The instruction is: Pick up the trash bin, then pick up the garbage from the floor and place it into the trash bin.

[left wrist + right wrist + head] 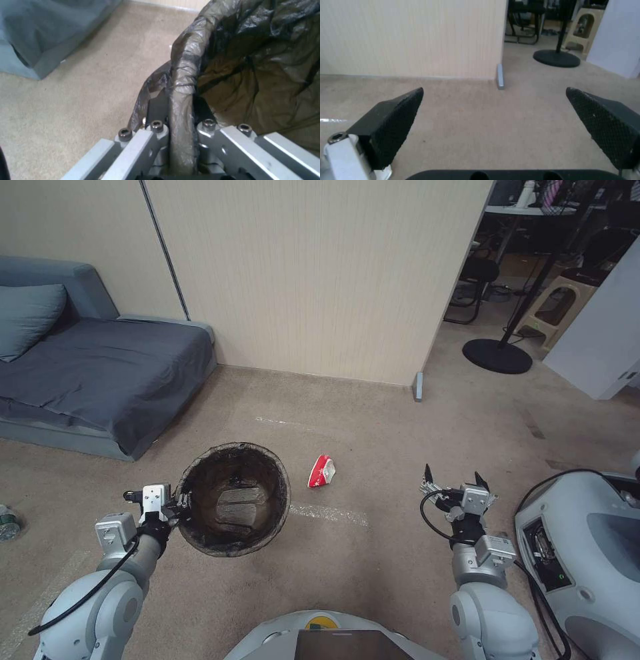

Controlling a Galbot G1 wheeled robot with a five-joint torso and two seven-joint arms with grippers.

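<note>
Our left gripper (181, 505) is clamped tight on the near-left rim of the small round trash bin (233, 499) lined with a wrinkled dark brown-black plastic bag, one finger inside and one outside the bag-wrapped edge (181, 100), holding the bin up above the beige carpet (373, 447). Our right gripper (453, 481) hovers over bare carpet on our right with its black textured fingers (391, 125) spread wide and nothing between them. Between the two, just right of the bin, a crumpled red-and-white wrapper (321, 471) lies on the carpet, and a small clear bottle (8, 522) lies at our far left beside the grey-blue sofa bed (100, 373).
</note>
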